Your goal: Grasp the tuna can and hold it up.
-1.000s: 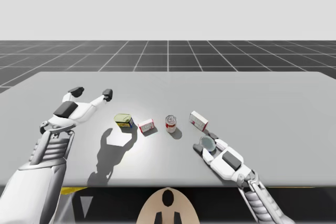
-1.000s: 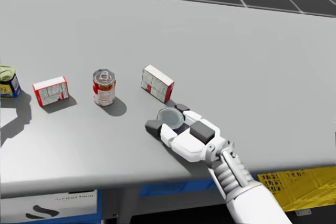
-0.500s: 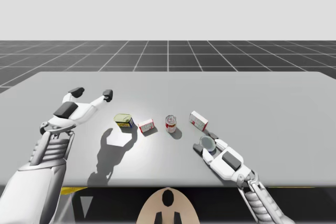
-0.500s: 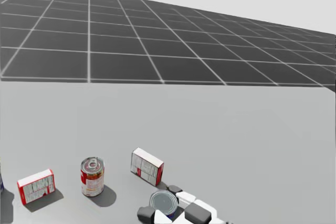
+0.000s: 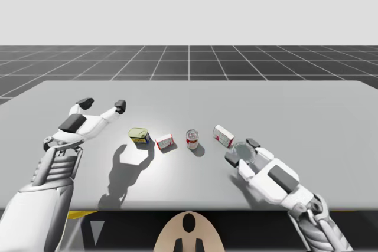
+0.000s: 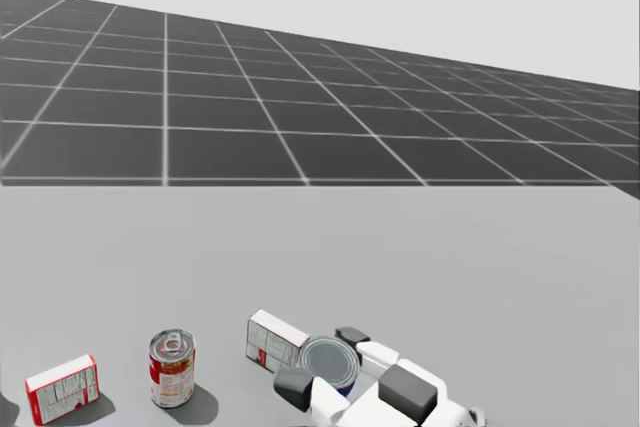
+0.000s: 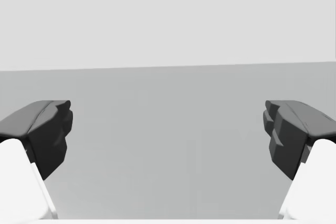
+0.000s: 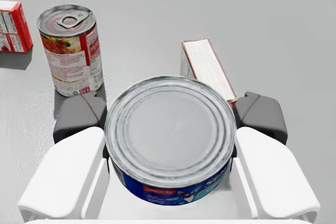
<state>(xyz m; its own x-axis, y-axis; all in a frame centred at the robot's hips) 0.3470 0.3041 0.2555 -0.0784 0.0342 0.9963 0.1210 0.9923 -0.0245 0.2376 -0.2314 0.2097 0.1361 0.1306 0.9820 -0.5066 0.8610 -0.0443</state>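
My right gripper (image 8: 170, 118) pinches the tuna can (image 8: 170, 140) from both sides, lid upward for a level lift, seemingly just off the tabletop (image 5: 307, 116) near its front edge. My left gripper (image 7: 168, 140) hangs spread wide, idle.

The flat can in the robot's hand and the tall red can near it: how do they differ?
The flat can is low, wide, blue-labelled; the tall red can is narrow. The flat can's lid is plain; the tall red can's has a pull tab. My right gripper grips the flat can; the tall red can stands free on the table. Both stand upright.
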